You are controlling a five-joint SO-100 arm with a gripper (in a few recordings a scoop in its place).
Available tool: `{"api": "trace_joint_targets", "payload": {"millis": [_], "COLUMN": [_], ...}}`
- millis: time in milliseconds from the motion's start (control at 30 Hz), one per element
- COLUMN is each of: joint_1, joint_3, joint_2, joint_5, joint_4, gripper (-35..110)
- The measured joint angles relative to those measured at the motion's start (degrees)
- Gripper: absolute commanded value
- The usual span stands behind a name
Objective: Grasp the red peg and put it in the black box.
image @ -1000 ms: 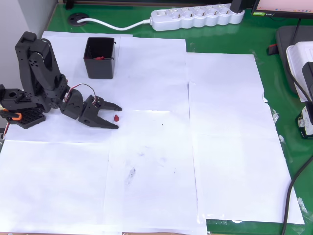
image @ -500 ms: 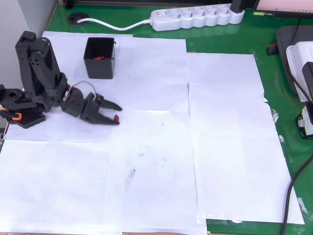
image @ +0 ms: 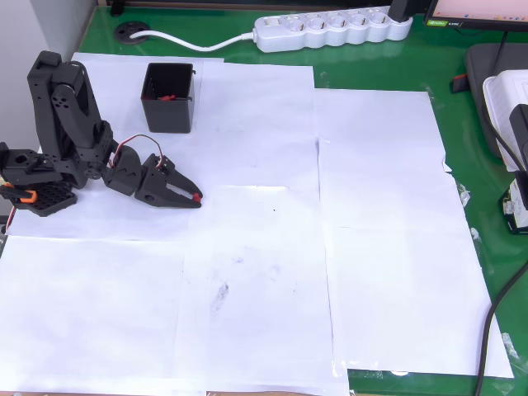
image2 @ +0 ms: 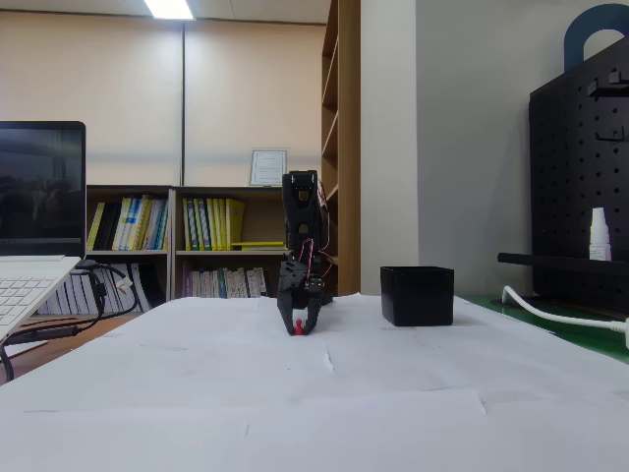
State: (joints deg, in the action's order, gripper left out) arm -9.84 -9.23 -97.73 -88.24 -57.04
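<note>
Pretty standard office: beige wall (image2: 118, 79), ceiling light (image2: 169, 9) on, low bookshelves (image2: 211, 251) full of books, tall wooden shelf unit (image2: 344, 147), black pegboard (image2: 580, 177) on the right.

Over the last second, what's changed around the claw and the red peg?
In the overhead view the claw went from open around the red peg to shut on it. The peg sits pinched at the fingertips, low over the paper in the fixed view. The black box has not moved, and neither has the arm's base.
</note>
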Motion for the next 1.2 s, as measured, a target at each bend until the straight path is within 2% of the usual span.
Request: {"api": "trace_joint_targets", "payload": {"millis": [367,500,600,667,833,1033,1200], "joint_1": [3.7,4.2,5.5,7.3,12.4,20.0,25.9], "joint_3": [4.0,3.9,1.9,-1.1,-9.1,-30.1,-46.3], "joint_2": [10.4,19.4,29.2,36.9,53.1,66.6,69.3], "joint_5": [16.2,20.4,22.3,23.1,27.8,37.3,42.5], "joint_4": [-6.0,0.9,16.1,33.0,65.6,108.3,126.9], "gripper": [0,0,0,0,0,0,0]}}
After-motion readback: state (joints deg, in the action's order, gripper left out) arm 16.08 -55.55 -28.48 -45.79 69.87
